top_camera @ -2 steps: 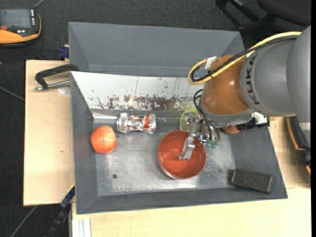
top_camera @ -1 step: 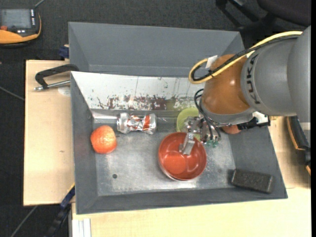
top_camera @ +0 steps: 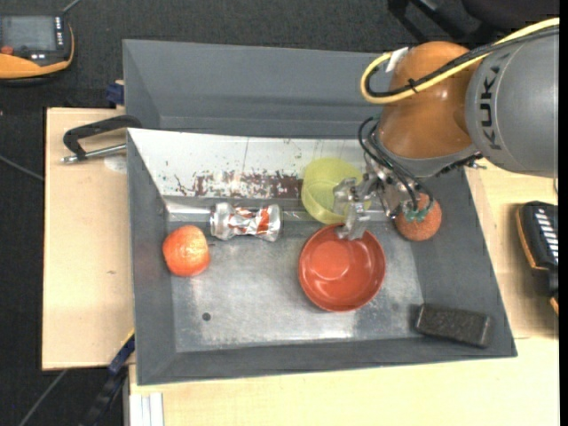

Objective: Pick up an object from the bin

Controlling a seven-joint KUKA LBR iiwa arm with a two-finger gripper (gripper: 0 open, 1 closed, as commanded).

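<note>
Our jaws hang over the far rim of the red bowl [top_camera: 337,278], just beside a yellow-green round thing [top_camera: 319,181]; we cannot tell whether they are clenched or released.

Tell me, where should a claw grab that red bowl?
The red bowl stands upright, mouth open, so probably pinch its thin rim from straight above. The near rim looks freest; a yellow-green bowl sits close by the far side.

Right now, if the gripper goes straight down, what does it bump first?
Probably the red bowl: the gripper hangs over its far rim, beside the yellow-green round object. Depth is unclear, so it might land just outside.
</note>
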